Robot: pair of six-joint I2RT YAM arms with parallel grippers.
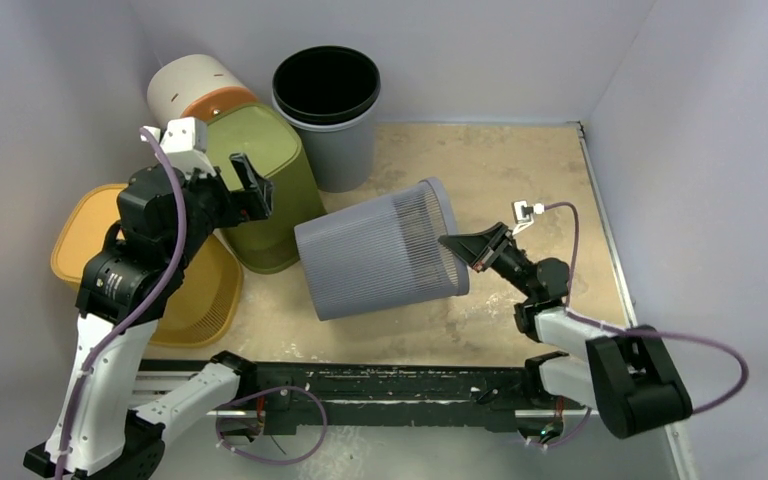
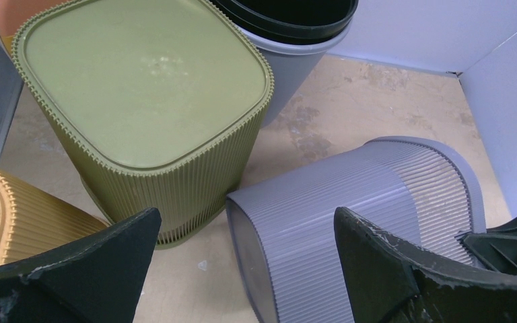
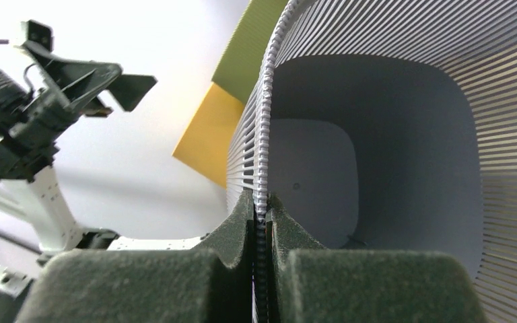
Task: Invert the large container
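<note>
The large grey ribbed container [image 1: 375,255] lies tipped on its side in the middle of the table, its open mouth facing right and its base facing left. My right gripper [image 1: 465,250] is shut on the rim of its mouth; in the right wrist view the ribbed rim runs between the two closed fingers [image 3: 261,202] and the container's inside [image 3: 377,134] fills the right half of the view. My left gripper [image 1: 250,185] is open and empty, held up in the air to the left of the container. The left wrist view shows the container's base and side [image 2: 350,202] below the spread fingers [image 2: 246,215].
An olive ribbed container [image 1: 260,170] stands upside down to the left of the grey one, close to its base. A yellow container [image 1: 70,240] sits at the far left. A grey bin with a black liner [image 1: 330,100] and a white-and-orange cylinder [image 1: 195,85] stand at the back. Walls enclose the table.
</note>
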